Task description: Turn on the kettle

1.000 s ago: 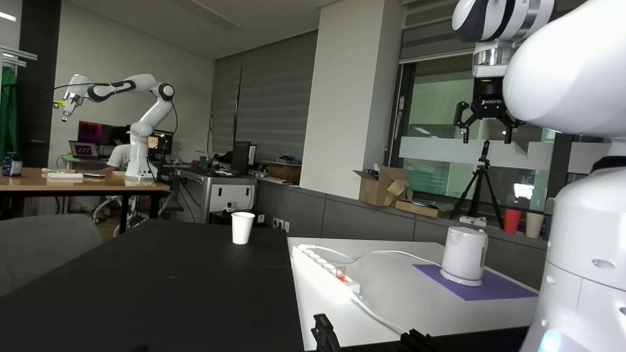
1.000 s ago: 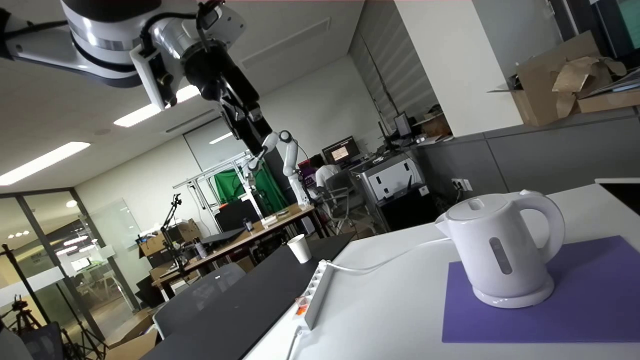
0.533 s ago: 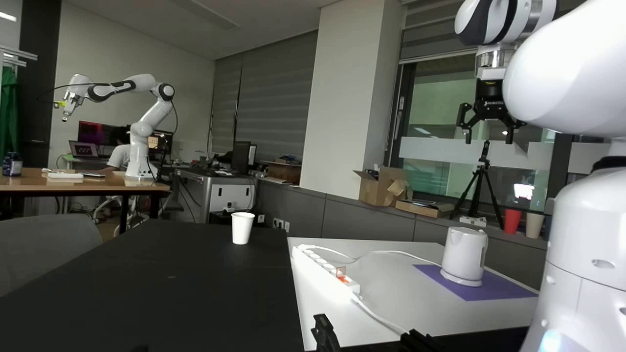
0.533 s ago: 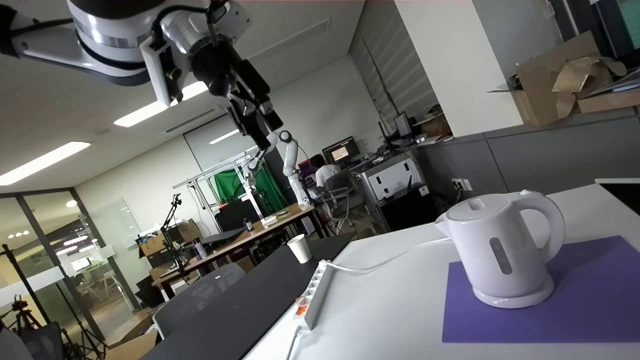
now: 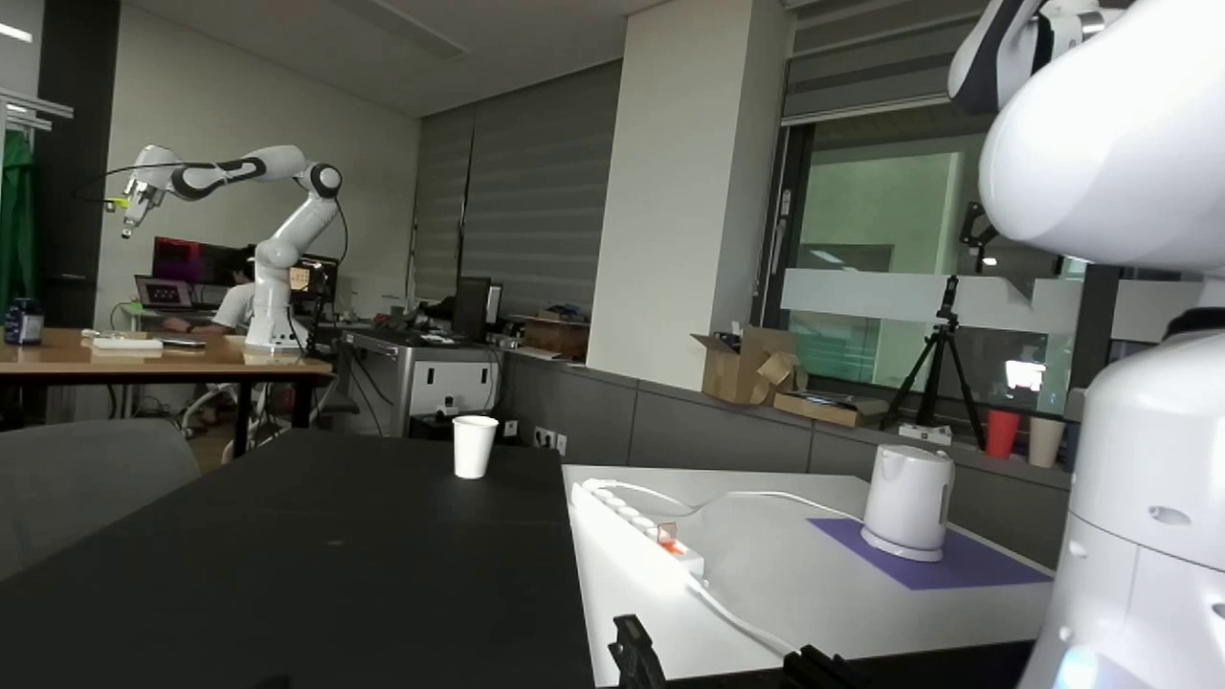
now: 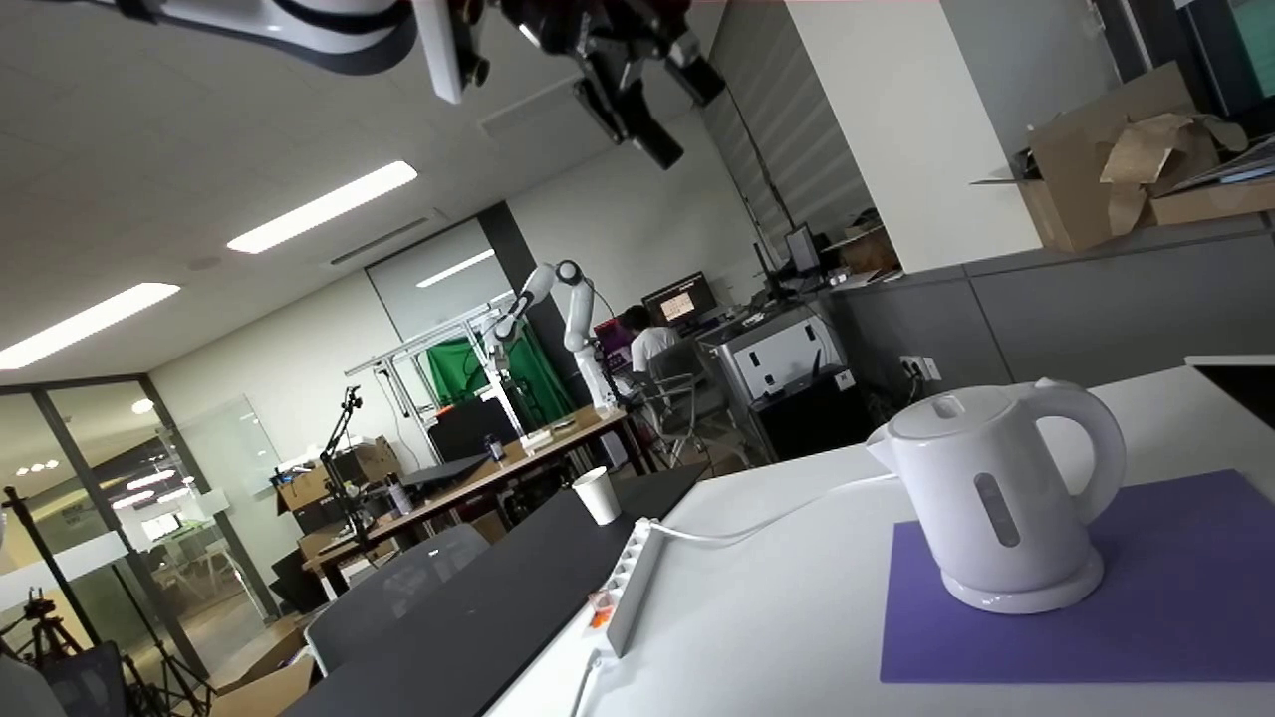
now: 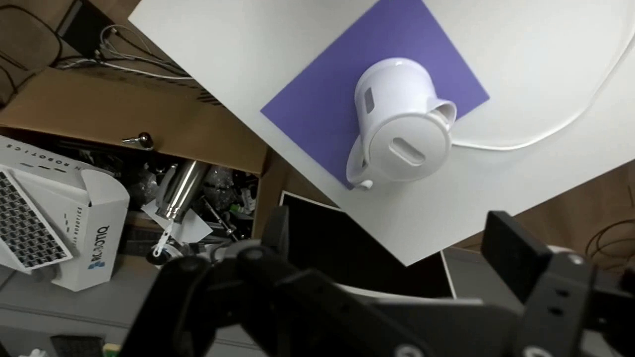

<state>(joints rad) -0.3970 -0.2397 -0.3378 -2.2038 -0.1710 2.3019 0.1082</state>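
Approach step, by look of it: fingers [image 7: 513,254] apart, nothing between, well above kettle [image 7: 403,124]; next likely lower to kettle, switch spot unclear

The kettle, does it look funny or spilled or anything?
Nothing looks wrong. The kettle stands upright on the purple mat, lid closed, and I see no spill. It leans in an exterior view, but the big pillar leans there too, so probably that's just the camera's tilt.
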